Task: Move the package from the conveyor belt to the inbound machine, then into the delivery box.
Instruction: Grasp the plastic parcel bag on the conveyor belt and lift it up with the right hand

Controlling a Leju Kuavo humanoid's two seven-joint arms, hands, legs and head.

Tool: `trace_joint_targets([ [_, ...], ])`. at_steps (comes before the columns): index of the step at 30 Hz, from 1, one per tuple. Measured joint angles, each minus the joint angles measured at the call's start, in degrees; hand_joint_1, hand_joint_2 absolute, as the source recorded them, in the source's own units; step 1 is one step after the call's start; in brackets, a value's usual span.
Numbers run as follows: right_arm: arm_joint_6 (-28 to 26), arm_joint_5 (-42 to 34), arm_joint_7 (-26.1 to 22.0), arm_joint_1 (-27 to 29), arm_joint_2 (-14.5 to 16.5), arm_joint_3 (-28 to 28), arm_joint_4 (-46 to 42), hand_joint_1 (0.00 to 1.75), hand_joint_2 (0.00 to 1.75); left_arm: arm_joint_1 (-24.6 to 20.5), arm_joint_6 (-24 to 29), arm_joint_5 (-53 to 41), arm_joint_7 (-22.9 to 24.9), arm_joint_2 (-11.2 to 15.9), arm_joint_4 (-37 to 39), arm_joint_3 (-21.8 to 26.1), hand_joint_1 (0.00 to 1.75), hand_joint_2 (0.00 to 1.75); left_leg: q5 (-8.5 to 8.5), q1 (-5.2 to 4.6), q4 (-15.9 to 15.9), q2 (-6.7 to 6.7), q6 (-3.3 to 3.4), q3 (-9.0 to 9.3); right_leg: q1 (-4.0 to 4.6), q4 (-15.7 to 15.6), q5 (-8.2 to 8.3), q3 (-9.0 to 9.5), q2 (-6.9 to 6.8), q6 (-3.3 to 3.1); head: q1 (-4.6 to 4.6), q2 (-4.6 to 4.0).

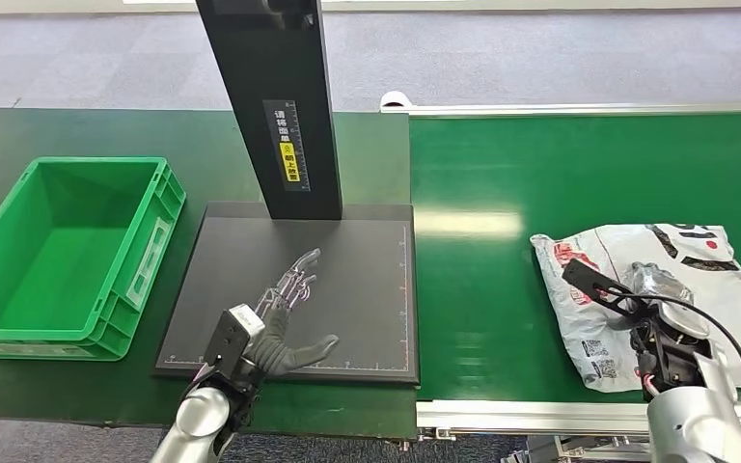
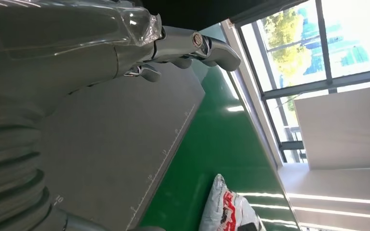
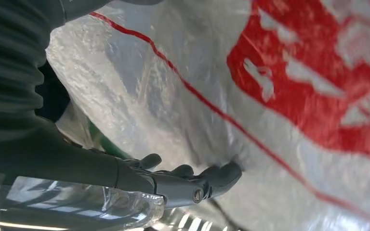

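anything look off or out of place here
Nothing is spilled or broken. The package is a crumpled white poly bag lying askew on the green conveyor belt, which is normal for such a bag. The right hand rests on it. The left hand hovers open over the black scanner plate; the green box sits empty.

Even, bright overhead light fills the head view; a pale glare patch lies on the conveyor belt point(image 1: 579, 193) just right of the scanner plate point(image 1: 347, 289), and shadows are soft and short. In the left wrist view the windows point(image 2: 327, 43) are blown out, with streaks of reflection on the green surface. The right wrist view is close and soft, the package point(image 3: 270, 96) blurred, its plastic glinting
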Motion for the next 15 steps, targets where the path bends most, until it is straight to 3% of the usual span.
trace_joint_targets([
  [5,7.5,0.1,-1.2,-1.5,-3.0,4.4,5.1,0.0,1.75,0.0,0.9,1.2,-1.1,0.6,1.2,0.6,0.0,1.75,0.0,0.0,0.0,0.01,0.0,-0.01,0.0,0.0,0.0,0.0,0.01,0.0,0.0,0.0],
  [6,8.5,0.1,-1.1,-1.8,-3.4,5.1,5.7,0.13,1.75,0.0,1.0,1.4,-1.1,0.8,1.3,0.7,0.0,1.75,0.0,0.0,0.0,0.02,0.0,-0.01,0.0,0.0,0.0,0.0,0.01,0.0,-0.01,0.0],
  [9,11.2,0.1,-0.9,-2.8,-4.2,7.2,7.2,1.41,1.75,0.0,1.1,1.8,-1.1,1.1,1.6,0.9,0.0,1.75,0.0,0.0,0.0,0.03,0.0,-0.01,0.0,0.0,0.0,0.01,0.01,0.0,0.0,-0.01],
  [10,11.7,0.2,-0.9,-3.2,-4.3,7.9,7.6,1.72,1.75,0.0,1.2,1.9,-1.1,1.3,1.7,1.0,0.0,1.75,0.0,0.0,0.0,0.03,0.01,0.0,0.0,0.0,0.0,0.02,0.01,0.0,0.0,-0.01],
  [15,12.1,0.1,-2.6,-4.6,-4.6,10.5,8.5,1.75,1.75,0.3,1.6,2.1,-1.2,1.8,1.8,1.1,0.0,1.75,0.02,0.0,0.0,0.04,0.03,0.02,0.0,0.0,0.01,0.04,0.01,0.0,0.0,-0.01],
])
